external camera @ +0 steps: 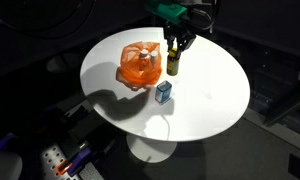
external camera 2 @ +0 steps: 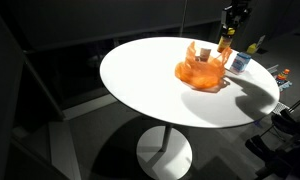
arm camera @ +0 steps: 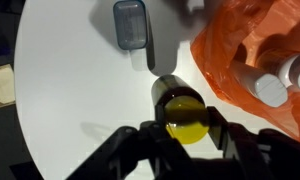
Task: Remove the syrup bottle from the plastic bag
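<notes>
The syrup bottle [arm camera: 177, 92] is dark with a yellow cap. It is upright, outside the orange plastic bag [arm camera: 245, 45], right beside the bag's edge. My gripper [arm camera: 185, 128] is shut on the bottle's cap from above. In both exterior views the bottle [external camera: 174, 64] [external camera 2: 225, 43] hangs under the gripper [external camera: 175, 45] [external camera 2: 230, 25], with its base at or just above the white table [external camera: 205, 110]. The bag [external camera: 140, 65] [external camera 2: 202, 72] lies open on the table. It holds white-capped items [arm camera: 272, 90].
A small blue carton [external camera: 164, 92] [external camera 2: 239, 62] [arm camera: 130, 22] stands on the round table near the bottle. The table edge [external camera 2: 140, 100] drops to a dark floor. Cluttered gear lies on the floor [external camera: 60, 158]. A yellow object [external camera 2: 255, 45] shows beyond the table.
</notes>
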Controlling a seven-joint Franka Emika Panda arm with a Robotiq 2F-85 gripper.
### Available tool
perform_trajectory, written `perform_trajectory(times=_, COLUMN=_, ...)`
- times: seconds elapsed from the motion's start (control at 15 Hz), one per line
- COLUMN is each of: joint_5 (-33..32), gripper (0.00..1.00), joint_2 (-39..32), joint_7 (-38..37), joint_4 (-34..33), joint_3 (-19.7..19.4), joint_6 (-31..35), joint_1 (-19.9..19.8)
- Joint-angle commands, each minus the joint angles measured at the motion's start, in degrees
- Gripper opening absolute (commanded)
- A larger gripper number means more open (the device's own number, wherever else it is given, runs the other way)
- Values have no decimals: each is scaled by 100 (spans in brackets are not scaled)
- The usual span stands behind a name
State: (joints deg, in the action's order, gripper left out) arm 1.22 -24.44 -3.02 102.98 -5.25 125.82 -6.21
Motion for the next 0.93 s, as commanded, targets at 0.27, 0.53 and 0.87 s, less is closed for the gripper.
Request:
perform_trajectory(times=0.27, joint_5=261, gripper=20, joint_2=-667, joint_7=835, joint_4=-539, joint_3=213, joint_6=261, joint_1=-237)
perform_trajectory(times=0.53, joint_5=224, gripper=20, joint_2=-834, joint_7=1365, joint_4=-568, joint_3=326, joint_6=350, joint_1=-306)
perform_trajectory(times=0.87, joint_5=245, gripper=70, joint_2=-967, joint_7=1633, joint_4=-600, joint_3=410, joint_6=282, joint_1=-334)
